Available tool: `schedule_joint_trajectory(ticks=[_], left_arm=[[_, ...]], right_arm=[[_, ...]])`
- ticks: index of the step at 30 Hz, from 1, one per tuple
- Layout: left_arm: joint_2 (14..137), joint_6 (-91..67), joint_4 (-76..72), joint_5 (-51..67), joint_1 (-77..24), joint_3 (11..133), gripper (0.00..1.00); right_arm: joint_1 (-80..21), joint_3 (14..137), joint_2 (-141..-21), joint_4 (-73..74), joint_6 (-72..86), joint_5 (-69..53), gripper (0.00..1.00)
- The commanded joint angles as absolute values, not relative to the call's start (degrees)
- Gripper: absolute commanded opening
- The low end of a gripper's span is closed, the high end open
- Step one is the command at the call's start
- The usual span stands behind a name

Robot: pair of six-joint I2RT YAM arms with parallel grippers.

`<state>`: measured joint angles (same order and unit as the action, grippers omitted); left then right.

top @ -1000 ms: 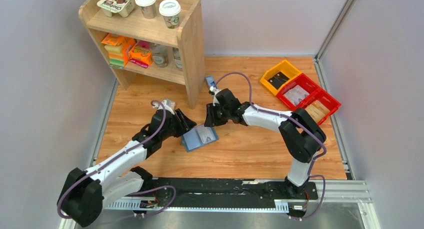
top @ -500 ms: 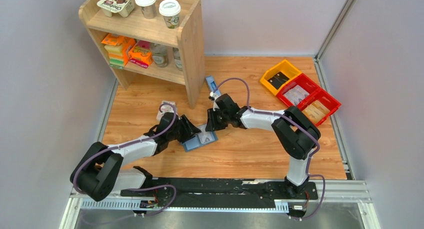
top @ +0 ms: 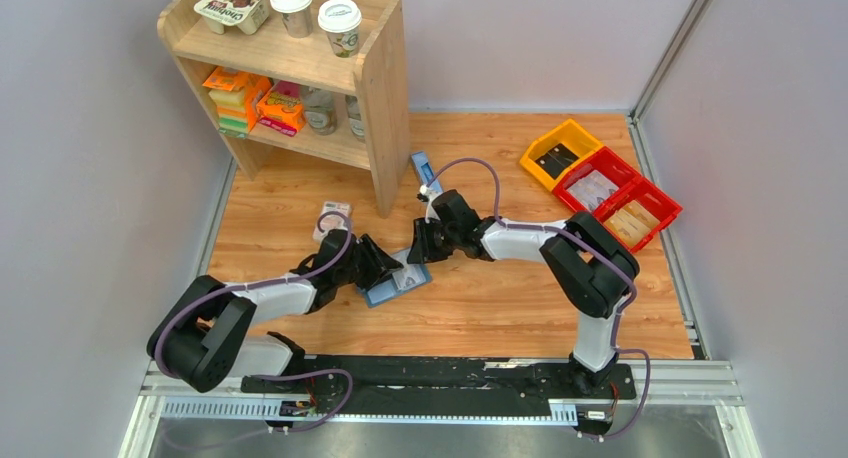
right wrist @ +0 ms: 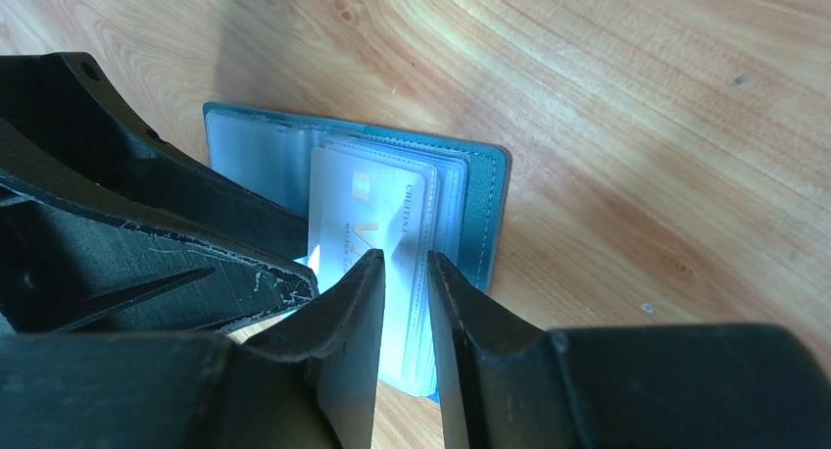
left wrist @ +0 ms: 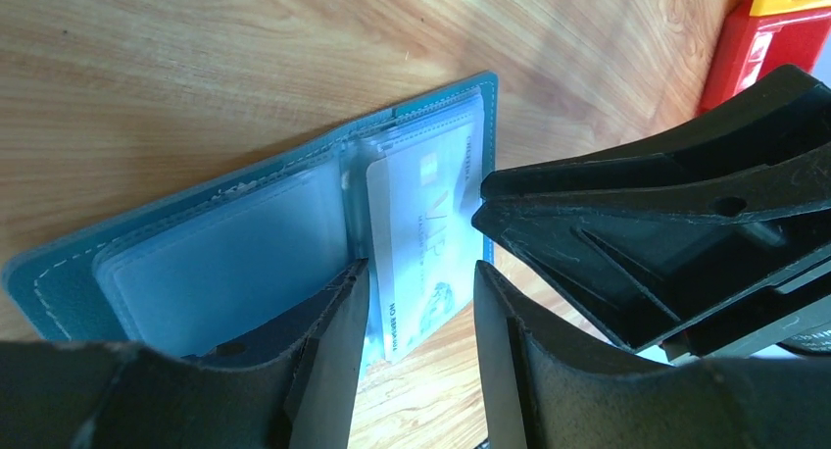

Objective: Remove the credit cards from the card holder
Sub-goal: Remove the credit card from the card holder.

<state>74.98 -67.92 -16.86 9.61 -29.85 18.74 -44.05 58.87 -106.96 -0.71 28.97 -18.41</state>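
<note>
Card holder (top: 398, 279) lying open, between left pincer (left wrist: 416, 273), right pincer (right wrist: 404, 263)

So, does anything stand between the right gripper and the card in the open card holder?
Nothing visible does. The right gripper hangs directly at the white card in the card holder; the left gripper is close beside, not between them.

- The left arm (top: 262, 296) and right arm (top: 520, 236) are wearing smooth white link shells between bulky black joints.
- Purple-grey cables (top: 465, 160) are looping along each arm.
- Black moulded fingers (right wrist: 343, 336) are showing ribs, small holes and scuffed edges.
</note>
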Motion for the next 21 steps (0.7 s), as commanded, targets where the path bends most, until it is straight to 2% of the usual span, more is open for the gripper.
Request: schedule_joint_trajectory(ticks=[1, 5, 10, 21], left_arm=[[74.8, -68.8, -16.2, 7.6, -29.1, 17.1, 0.52], [76.0, -70.4, -22.7, 9.2, -28.6, 14.9, 0.51], [75.6, -72.7, -33.0, 10.5, -28.0, 11.4, 0.42], [68.5, -72.4, -40.3, 9.6, -28.1, 9.1, 0.31]], right_arm=[[-44.2, 57.4, -109.3, -1.8, 29.1, -18.5, 0.30], [-44.2, 57.2, -110.0, -2.2, 29.3, -19.1, 0.29], [-44.2, 56.8, -111.0, -2.6, 29.8, -19.4, 0.29], [-44.2, 56.3, -112.3, -3.3, 30.4, -20.0, 0.28]])
